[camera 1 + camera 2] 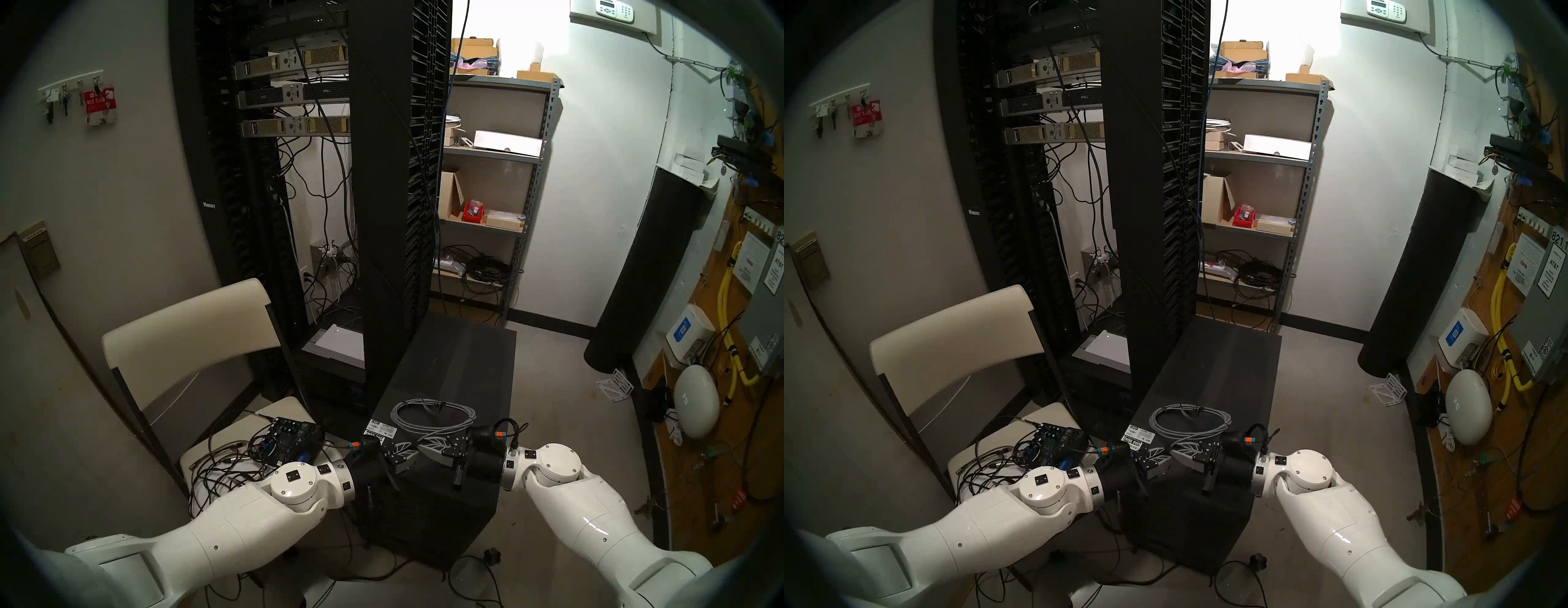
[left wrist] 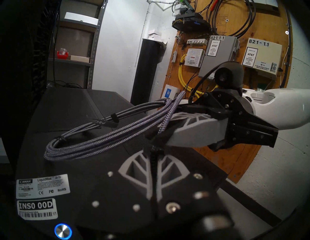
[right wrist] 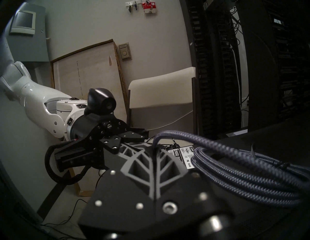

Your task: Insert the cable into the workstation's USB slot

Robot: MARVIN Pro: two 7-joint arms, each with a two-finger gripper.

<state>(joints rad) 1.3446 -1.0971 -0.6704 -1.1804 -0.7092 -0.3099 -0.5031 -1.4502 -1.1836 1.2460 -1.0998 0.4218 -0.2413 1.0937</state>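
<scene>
The two end effectors meet tip to tip above the front top edge of the workstation [image 1: 454,365]. The left end effector [image 1: 413,451] has its fingers pressed narrow. The right end effector [image 1: 424,446] is clamped on one strand of the cable [image 1: 432,414].

The rest of the grey braided coil lies flat on the workstation's top, just beyond both tips. Farther past it the matte top is bare up to its back edge. Directly below the tips the top drops away to the mesh front. The server rack [image 1: 394,212] stands close beyond the left end effector, hard against the workstation's side. A white chair [image 1: 186,335] on the left arm's outer side carries an audio box [image 1: 288,437] among thin black wires. Bare floor lies open on the right arm's outer side.

The left wrist view shows a dark ribbed piece in the seam between the left end effector's [image 2: 153,150] fingers; whether it belongs to the cable cannot be told. It also shows a white sticker [image 2: 42,186] and a blue-ringed button [image 2: 63,232] beside that end effector. The head views barely resolve the sticker and hide the button. The right wrist view shows the held strand rising from the right end effector's [image 3: 155,150] tips and arching toward the coil.
</scene>
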